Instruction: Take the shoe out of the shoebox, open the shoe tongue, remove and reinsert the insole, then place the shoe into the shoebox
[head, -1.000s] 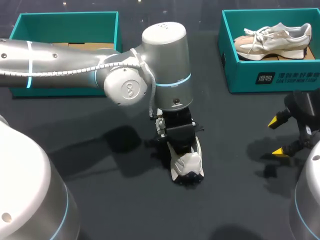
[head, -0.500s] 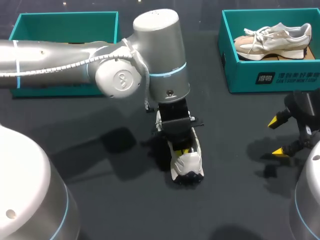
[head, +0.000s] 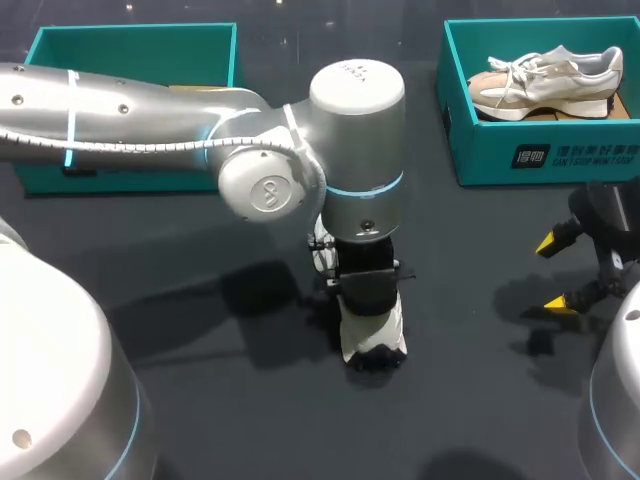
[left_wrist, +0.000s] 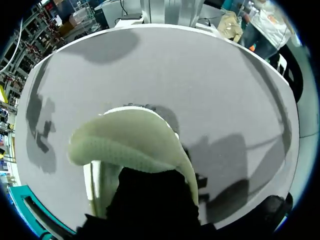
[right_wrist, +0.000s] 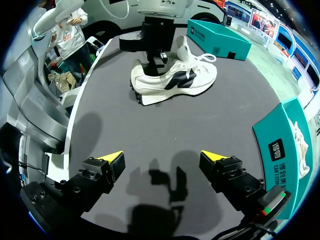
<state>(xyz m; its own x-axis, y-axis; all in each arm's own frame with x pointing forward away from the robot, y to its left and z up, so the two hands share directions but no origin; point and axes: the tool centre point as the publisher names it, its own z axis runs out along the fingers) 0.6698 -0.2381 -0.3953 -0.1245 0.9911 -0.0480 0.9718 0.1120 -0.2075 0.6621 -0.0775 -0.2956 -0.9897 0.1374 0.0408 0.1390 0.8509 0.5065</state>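
Head view: the left arm (head: 150, 125) comes in from the left edge and ends in a thick upright wrist at the centre of the frame, directly over the shoe (head: 375, 338).
Shoe: white with a black side marking. It stands on its sole on the dark counter (head: 250, 420), just below centre, with only its near end clear of the wrist.
Left claw (right_wrist: 150, 62): hidden under its own wrist from above. In the right wrist view its black body reaches down into the shoe's opening behind the raised tongue. Whether it is wide or narrow cannot be told.
Left wrist view: a pale, curved part of the shoe (left_wrist: 130, 140) sits right ahead of the claw's dark body. I cannot tell whether this is insole or collar.
Right claw (head: 555, 272): at the right edge, mid-height, spread wide and holding nothing. Its two yellow tips are well apart above bare counter, and it is well apart from the shoe.
Left shoebox (head: 130, 40): teal, in the upper left of the frame, partly behind the left arm.
Right shoebox (head: 530, 150): teal, in the upper right, above the right claw.
Second shoe (head: 545, 80): pale with white laces, lying inside the right shoebox.
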